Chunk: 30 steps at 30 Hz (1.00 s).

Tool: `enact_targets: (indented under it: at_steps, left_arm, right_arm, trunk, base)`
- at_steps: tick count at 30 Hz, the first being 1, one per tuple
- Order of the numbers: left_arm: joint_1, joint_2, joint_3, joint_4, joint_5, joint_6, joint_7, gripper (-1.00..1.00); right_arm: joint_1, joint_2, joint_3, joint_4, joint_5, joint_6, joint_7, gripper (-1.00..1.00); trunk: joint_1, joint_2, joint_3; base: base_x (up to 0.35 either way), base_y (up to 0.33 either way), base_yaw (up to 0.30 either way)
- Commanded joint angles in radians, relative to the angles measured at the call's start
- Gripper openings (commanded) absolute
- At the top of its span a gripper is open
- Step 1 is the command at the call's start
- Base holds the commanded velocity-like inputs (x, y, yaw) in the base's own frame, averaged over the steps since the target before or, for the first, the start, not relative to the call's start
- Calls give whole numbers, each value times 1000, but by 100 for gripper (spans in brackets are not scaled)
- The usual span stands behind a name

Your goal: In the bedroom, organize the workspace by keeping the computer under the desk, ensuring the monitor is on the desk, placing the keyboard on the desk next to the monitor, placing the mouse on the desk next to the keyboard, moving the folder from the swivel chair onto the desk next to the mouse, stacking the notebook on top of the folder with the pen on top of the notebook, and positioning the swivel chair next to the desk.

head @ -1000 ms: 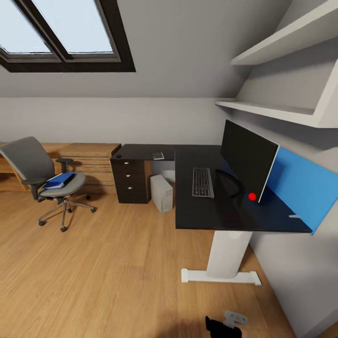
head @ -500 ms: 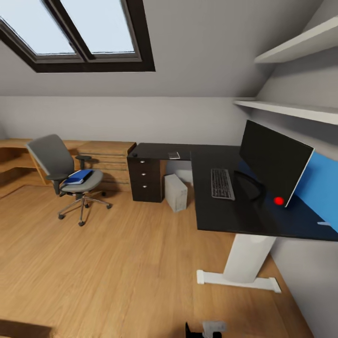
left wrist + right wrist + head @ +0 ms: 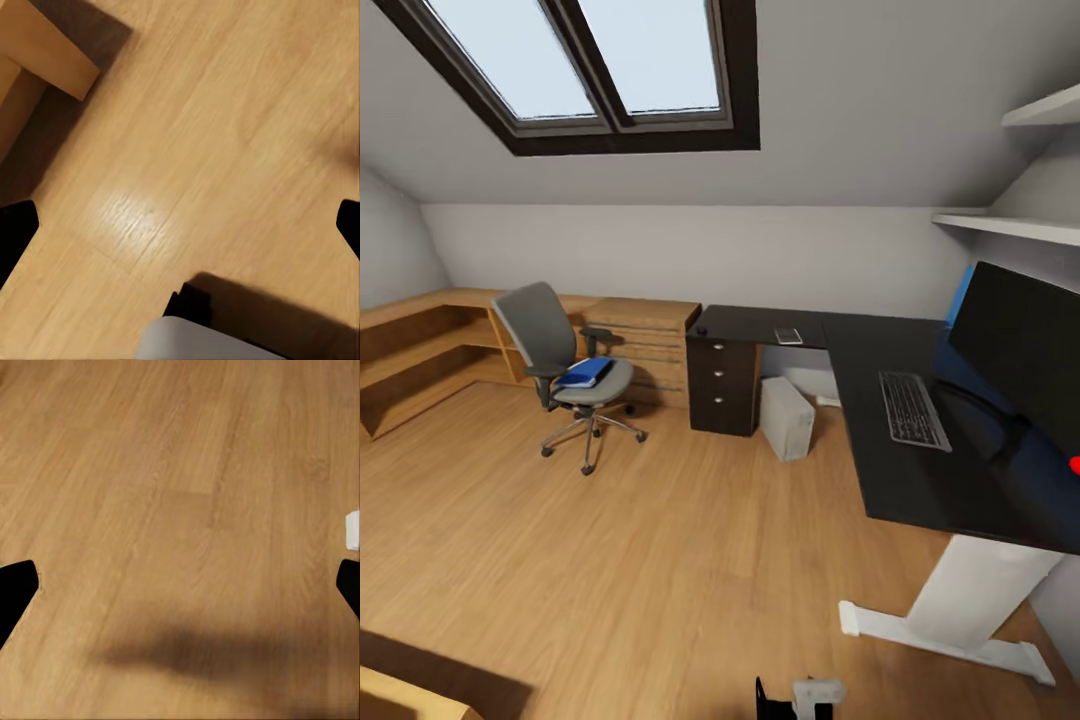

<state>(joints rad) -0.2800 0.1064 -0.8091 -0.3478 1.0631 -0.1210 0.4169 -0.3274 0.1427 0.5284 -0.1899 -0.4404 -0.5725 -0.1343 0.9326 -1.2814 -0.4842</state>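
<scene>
Two grippers hang wide open over bare wood floor [image 3: 180, 510] as the robot turns across the bedroom: the left gripper [image 3: 180, 217] points down near the corner of a low wooden unit [image 3: 45, 52], the right gripper [image 3: 180, 585] over plain planks, and neither holds anything.

Beyond them, the near wing of the black L-shaped desk [image 3: 920, 480] juts in from the right on its white pedestal leg [image 3: 970, 600], carrying the keyboard [image 3: 912, 410] just beside the monitor [image 3: 1025, 350], whose red dot sits at the frame's edge. A small flat grey object [image 3: 788, 336], too small to identify, lies on the far wing to the right of the three-drawer block [image 3: 724, 385]. The computer [image 3: 787, 417] stands on the floor under the desk, beside those drawers.

Farther left, well apart from the desk, the swivel chair [image 3: 565, 360] sits in front of a wooden chest [image 3: 645, 335] with the blue folder [image 3: 584, 372] on its seat. No mouse, notebook or pen can be made out.

Over the past second the whole view has swung left, sliding the desk and monitor toward the right edge and bringing the chair nearer centre, with corner shelving [image 3: 420, 350] now exposed; the furniture itself has not moved. That suggests the robot is heading for the chair, with the folder the likely first pickup.
</scene>
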Motion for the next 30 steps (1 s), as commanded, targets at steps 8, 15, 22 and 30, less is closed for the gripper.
enact_targets:
  at_steps: [8,15,22,30]
  left_arm:
    - [-1,-13,-10,29,10,-4,4,100]
    - [-1,-52,-10,77,7,-6,3,100]
    - [-1,-56,-10,83,6,-8,3,100]
    - [-1,-56,-9,84,5,-12,3,100]
  right_arm:
    - [-1,0,10,25,-2,-30,-8,100]
    - [-1,0,9,30,-1,-45,-8,100]
    - [-1,-1,8,30,-1,-47,-8,100]
    - [-1,-1,8,30,-3,-47,-8,100]
  trunk:
    - [0,-1,11]
    - [0,-1,21]
    - [0,-1,23]
    - [0,-1,23]
  base:
    - [169,117,28]
    - [244,92,2]
    - [313,94,0]
    - [325,15,0]
